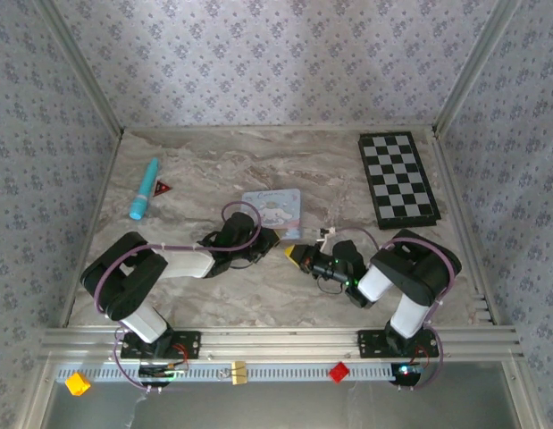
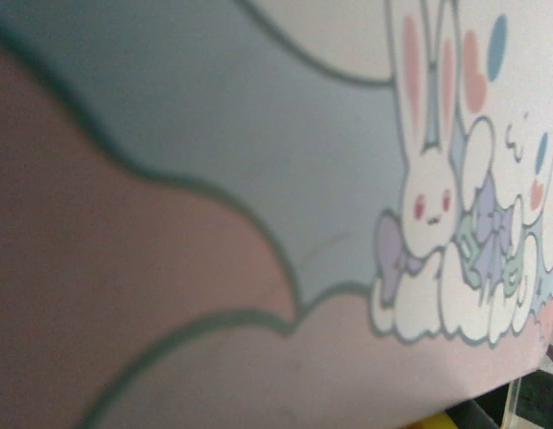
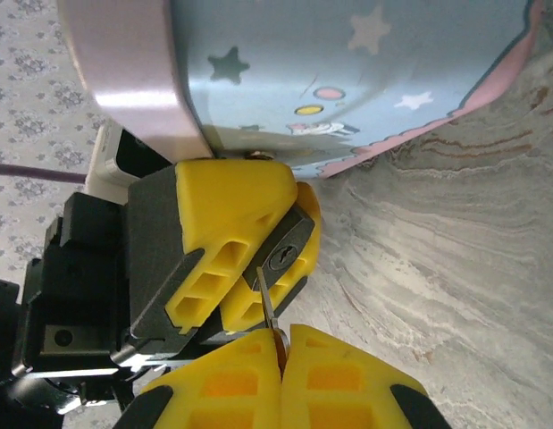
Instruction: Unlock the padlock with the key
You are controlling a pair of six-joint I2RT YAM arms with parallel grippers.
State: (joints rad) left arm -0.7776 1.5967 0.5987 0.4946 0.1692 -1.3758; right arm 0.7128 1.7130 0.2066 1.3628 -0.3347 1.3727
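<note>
Left gripper (image 3: 294,225) is clamped on the padlock (image 3: 283,254), a small black block with a round silver keyway, wedged between ribbed yellow plastic pads. It sits just beside the glossy pale-blue printed tin (image 3: 347,80). Right gripper (image 3: 281,344) pinches the key (image 3: 266,304), a thin flat metal blade, tip just beside the keyway. Veined marble-look surface (image 3: 455,268).

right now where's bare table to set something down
Bare table at the back, between the blue tube and the chessboard, behind the tin. Also the near strip between the left arm and the right arm. Crowded mid-table: left gripper and right gripper meet at the padlock.
</note>
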